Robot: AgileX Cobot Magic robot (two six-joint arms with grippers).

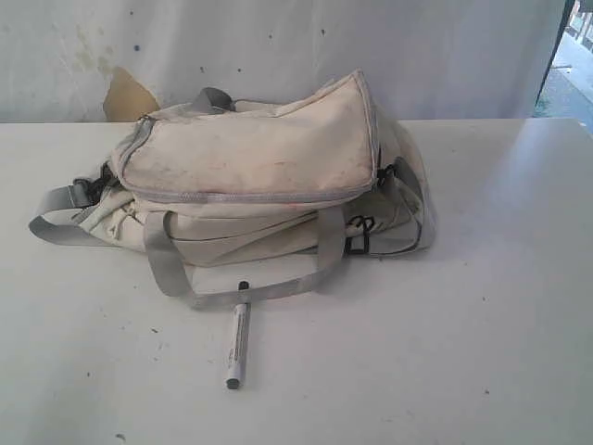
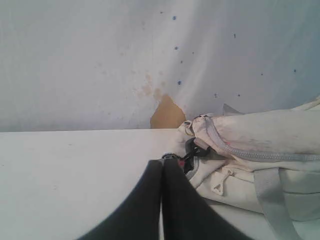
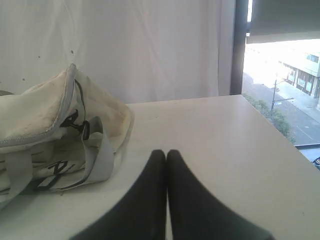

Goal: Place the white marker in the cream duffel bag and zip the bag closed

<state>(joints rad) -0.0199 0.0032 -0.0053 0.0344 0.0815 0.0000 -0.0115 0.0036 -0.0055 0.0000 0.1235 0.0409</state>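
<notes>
Nothing is done yet. The white marker (image 1: 238, 338) lies on the tabletop (image 1: 482, 306) between the cream duffel bag (image 1: 250, 158) and the near edge. The left pincer (image 2: 162, 162) and right pincer (image 3: 166, 152) are both pressed together, empty. Loading and zipping remain.

You've got a white bench (image 1: 482, 306), scuffed with dark specks; behind it a white sheet (image 1: 278, 46) with stains and a tan patch (image 1: 125, 97); right wrist view shows you a window (image 3: 282, 75) onto a street
</notes>
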